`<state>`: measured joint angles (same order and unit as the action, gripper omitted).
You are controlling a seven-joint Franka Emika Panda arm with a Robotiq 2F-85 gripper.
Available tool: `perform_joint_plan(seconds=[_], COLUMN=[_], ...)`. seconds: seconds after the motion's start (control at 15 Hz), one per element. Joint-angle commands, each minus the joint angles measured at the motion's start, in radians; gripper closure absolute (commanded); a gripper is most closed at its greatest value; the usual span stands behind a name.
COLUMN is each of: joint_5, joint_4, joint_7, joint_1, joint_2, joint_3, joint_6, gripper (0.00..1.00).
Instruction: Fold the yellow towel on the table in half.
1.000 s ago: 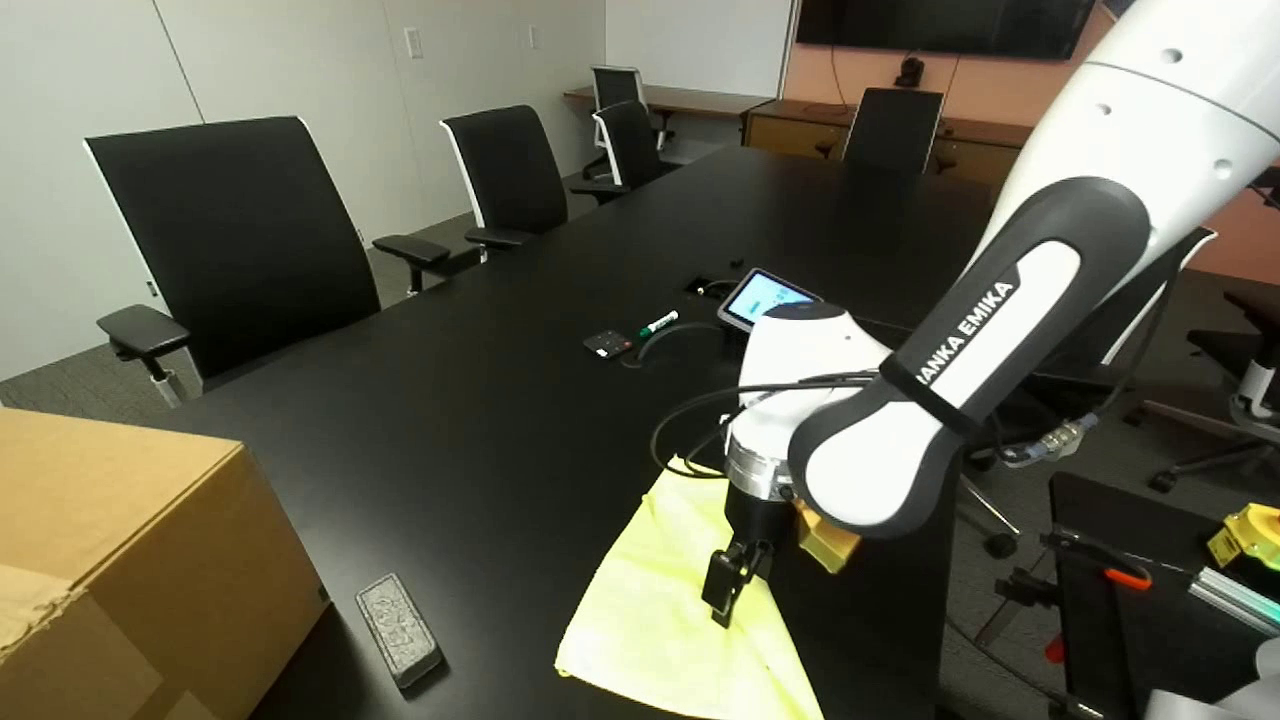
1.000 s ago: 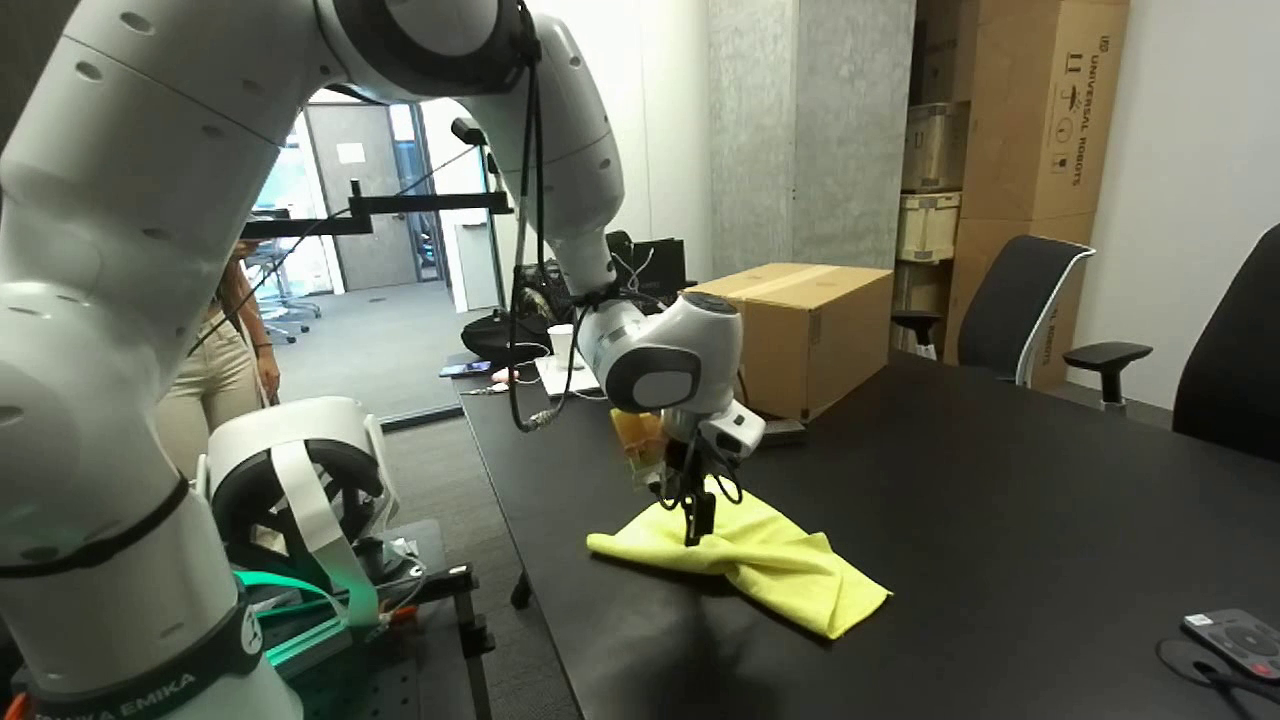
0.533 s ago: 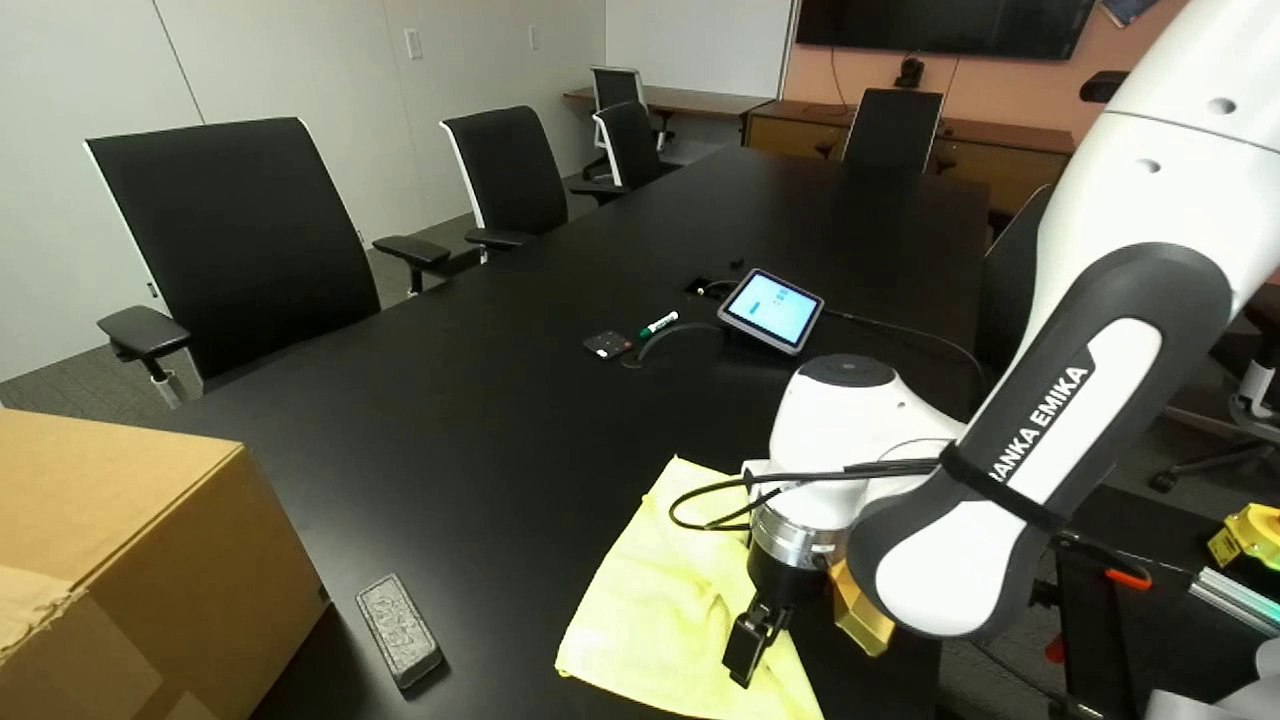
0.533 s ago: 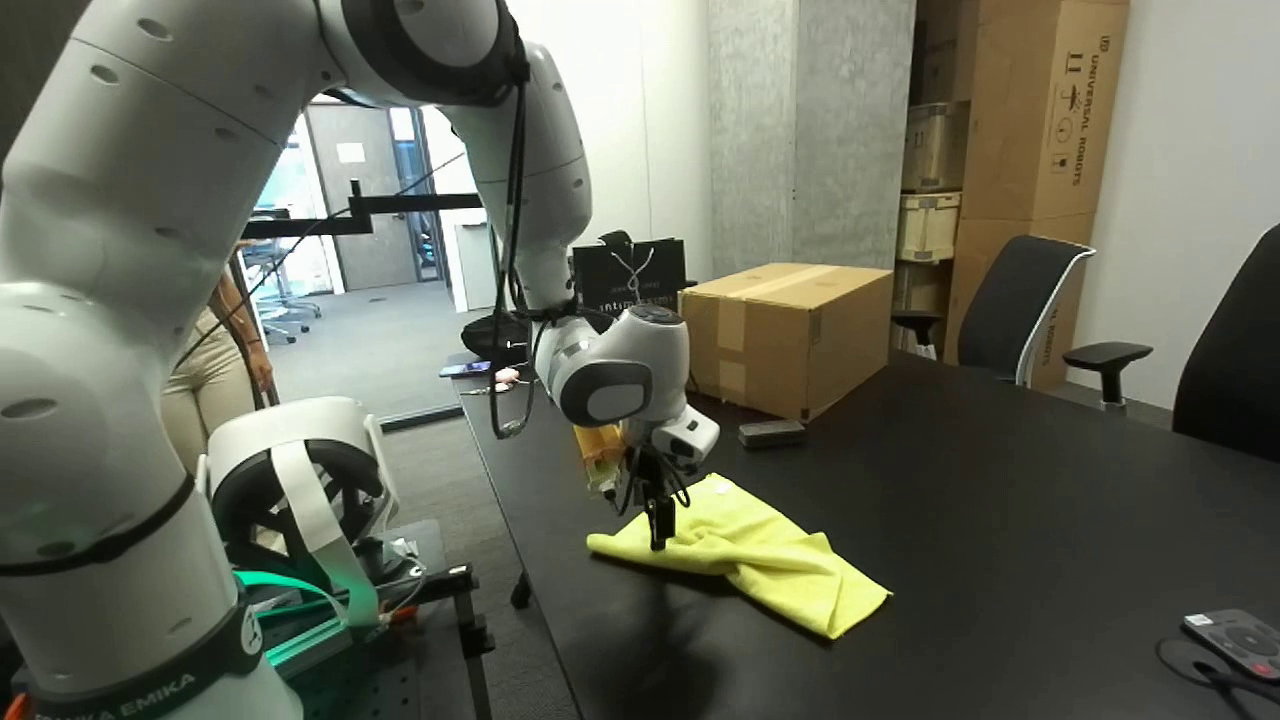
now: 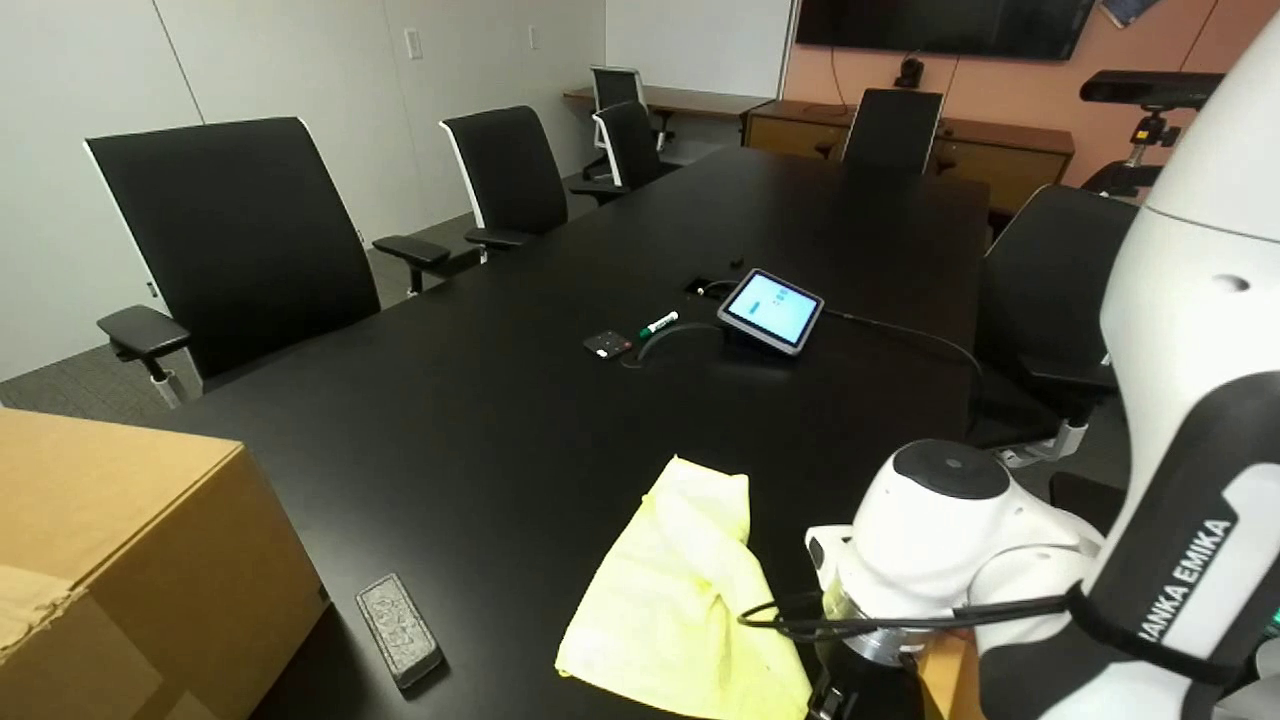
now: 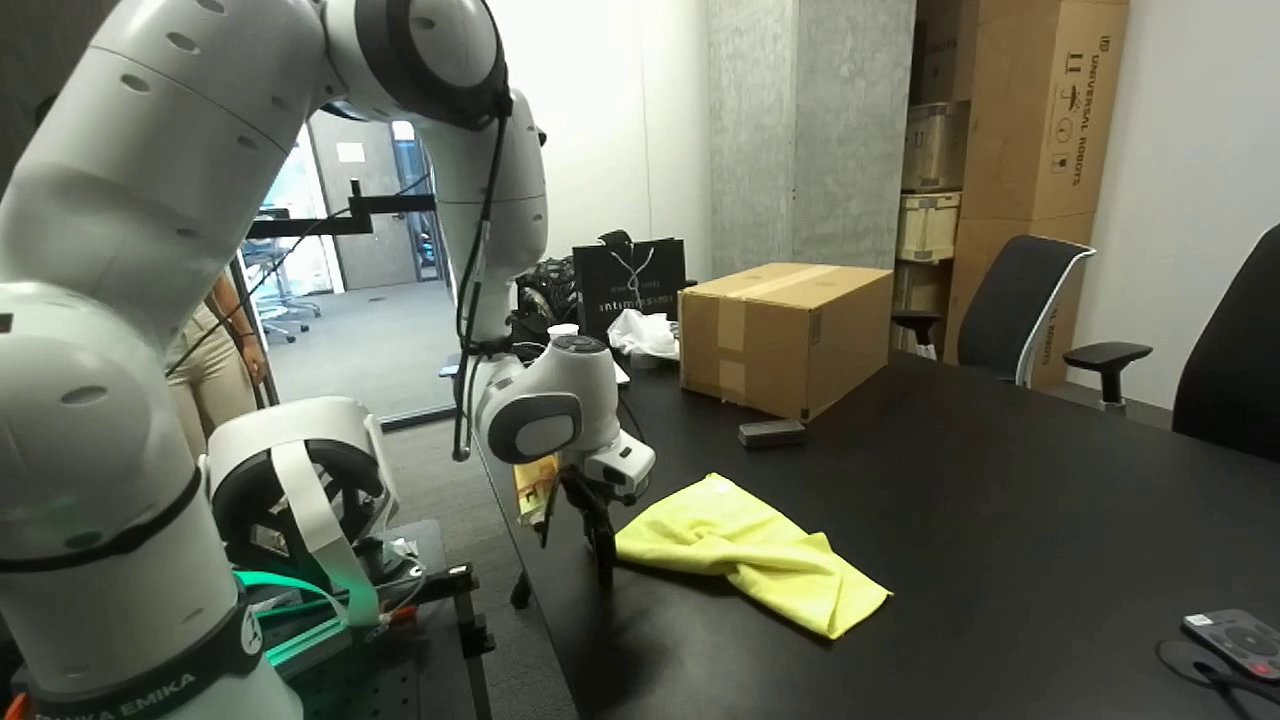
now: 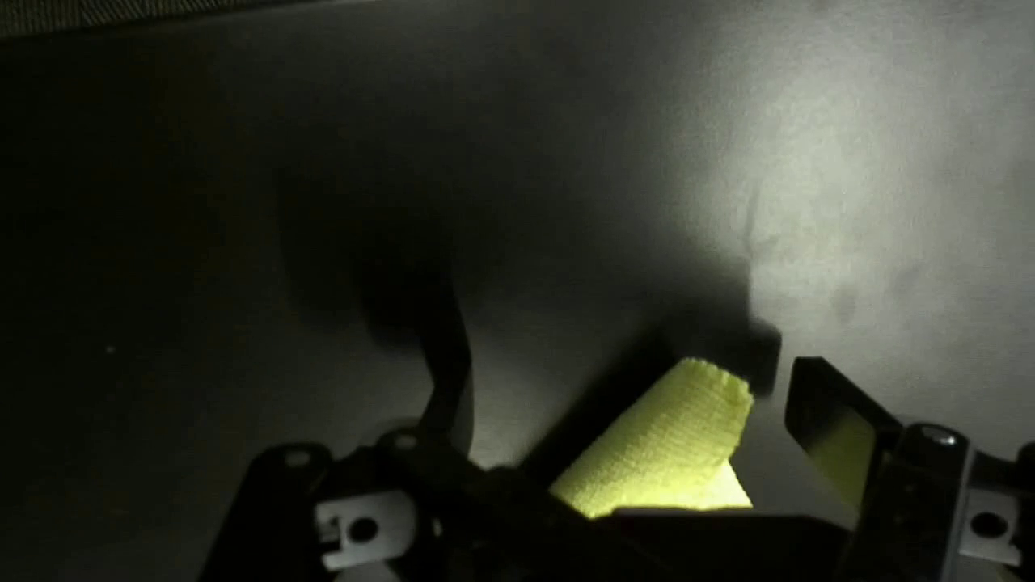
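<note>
The yellow towel (image 5: 650,630) lies creased on the black table (image 5: 480,450), with a fold running along its length. In an exterior view the towel (image 6: 760,540) has its near-robot end partly hidden behind my gripper (image 6: 577,560). The gripper's two fingers are spread and empty, low beside that end, close to the table. In another exterior view the gripper (image 5: 830,705) is cut off by the bottom edge. In the wrist view a rolled towel corner (image 7: 671,436) shows between the wide-apart fingers of the gripper (image 7: 635,376); contact cannot be told.
A cardboard box (image 5: 150,560) and a grey block (image 5: 398,630) stand beyond the towel. A tablet (image 5: 771,310), a green marker (image 5: 659,324) and a remote (image 6: 1235,640) lie farther along the table. A headset (image 6: 290,470) sits beside the table edge.
My gripper has moved off the towel's middle toward the robot-side table edge and down beside the towel's end. Its fingers have stayed apart. The towel has not visibly moved.
</note>
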<state>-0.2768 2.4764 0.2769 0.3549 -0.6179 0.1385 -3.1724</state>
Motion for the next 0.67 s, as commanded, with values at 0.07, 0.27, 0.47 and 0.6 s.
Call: perform_joint_plan(seconds=[0.07, 0.27, 0.47, 0.6], joint_5=[-0.019, -0.035, -0.048, -0.053], joint_4=[0.033, 0.022, 0.016, 0.010], joint_7=[0.076, 0.106, 0.123, 0.125], joint_1=[0.132, 0.189, 0.227, 0.248], joint_2=[0.000, 0.000, 0.004, 0.007], joint_3=[-0.059, -0.092, -0.127, -0.157], joint_6=[-0.080, -0.082, -0.092, -0.090], gripper=[0.00, 0.00, 0.00, 0.00])
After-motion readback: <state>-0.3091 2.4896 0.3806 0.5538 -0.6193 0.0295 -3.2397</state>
